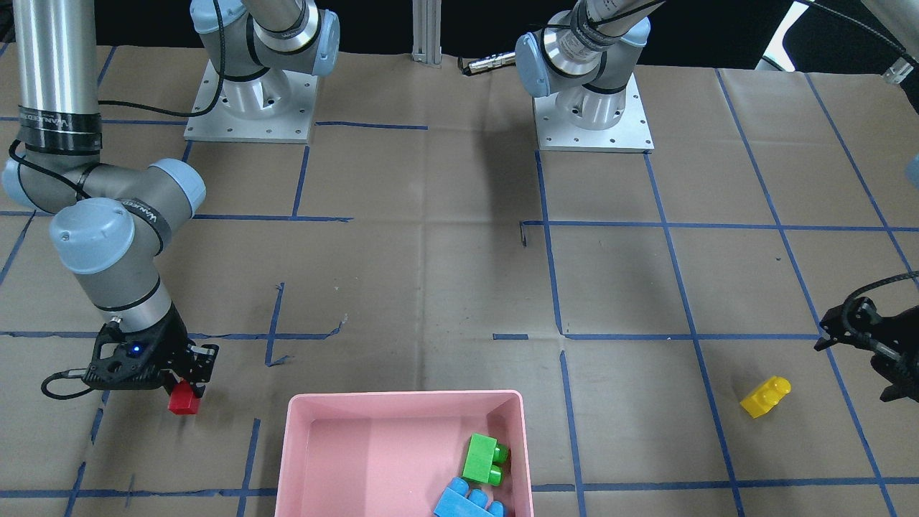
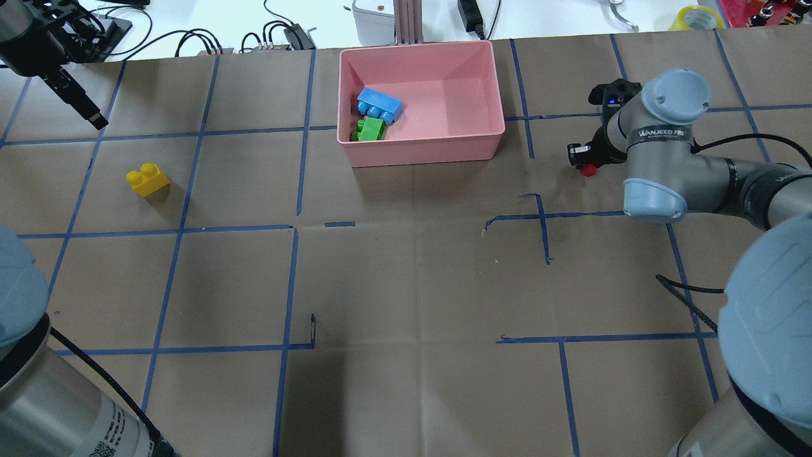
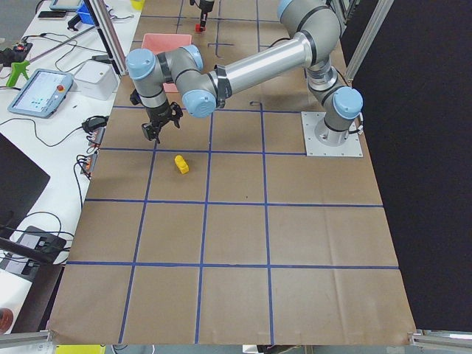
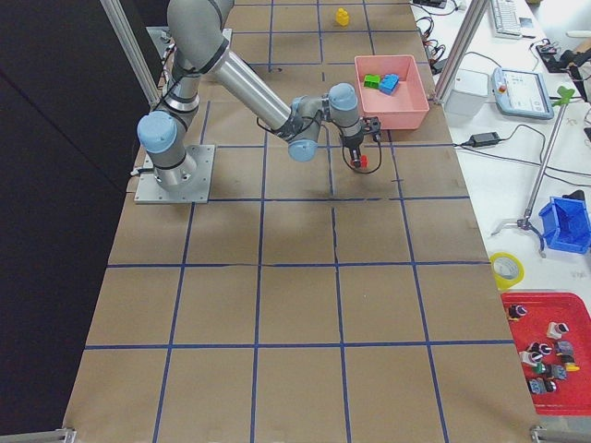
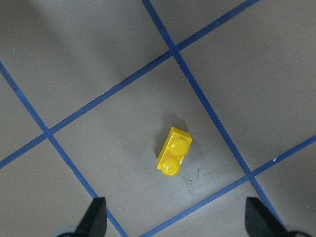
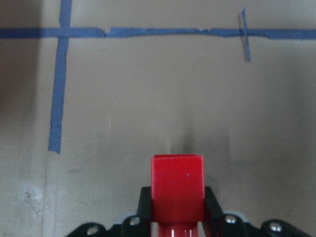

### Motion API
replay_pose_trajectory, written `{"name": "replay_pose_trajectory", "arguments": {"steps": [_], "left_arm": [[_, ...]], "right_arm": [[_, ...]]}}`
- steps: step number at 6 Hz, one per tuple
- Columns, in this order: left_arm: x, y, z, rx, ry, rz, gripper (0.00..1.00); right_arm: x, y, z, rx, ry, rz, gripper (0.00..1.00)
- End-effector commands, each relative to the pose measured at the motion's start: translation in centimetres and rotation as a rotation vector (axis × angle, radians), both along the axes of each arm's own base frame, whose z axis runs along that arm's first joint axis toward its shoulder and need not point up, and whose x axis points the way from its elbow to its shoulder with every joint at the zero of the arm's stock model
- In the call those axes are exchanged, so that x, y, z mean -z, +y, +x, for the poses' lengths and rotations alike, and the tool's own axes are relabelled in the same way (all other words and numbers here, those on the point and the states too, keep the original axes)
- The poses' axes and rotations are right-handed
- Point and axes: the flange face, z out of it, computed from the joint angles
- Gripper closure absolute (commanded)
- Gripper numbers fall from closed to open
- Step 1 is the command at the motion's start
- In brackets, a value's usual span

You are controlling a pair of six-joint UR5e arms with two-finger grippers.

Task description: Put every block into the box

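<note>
Small red block (image 6: 177, 185), square-faced, between the black right jaws

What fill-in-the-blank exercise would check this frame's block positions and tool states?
The right tool is ____ on the red block.
Exactly ____ blocks lie in the pink box: the green block and the blue block.
The yellow block lies ____ the box, on the table.
The left tool is ____, holding nothing.
Missing: shut; two; outside; open.
</note>
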Motion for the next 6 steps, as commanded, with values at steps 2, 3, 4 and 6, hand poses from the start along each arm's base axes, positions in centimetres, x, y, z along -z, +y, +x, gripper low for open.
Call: {"name": "replay_pose_trajectory", "arguments": {"steps": [2,3,4,6], "left_arm": [[10.5,3.4,1.3,0.134,-0.013,-0.037,0.02],[12.5,3.6,1.1,0.134,-0.030,-0.071,0.02],[12.2,3.3,1.2,0.135,-0.038,-0.094,0.03],[14.5,2.3,1.5,0.136,-0.049,-0.112,0.03]], "right_arm": [[-14.3,-7.1,4.8,-0.077,-0.019,0.106,0.94],[-18.3,-9.3,8.2,-0.056,-0.042,0.181,0.94],[-19.7,-11.3,13.2,-0.059,-0.055,0.188,0.93],[-15.9,-11.7,25.2,-0.006,-0.178,0.209,0.93]]}}
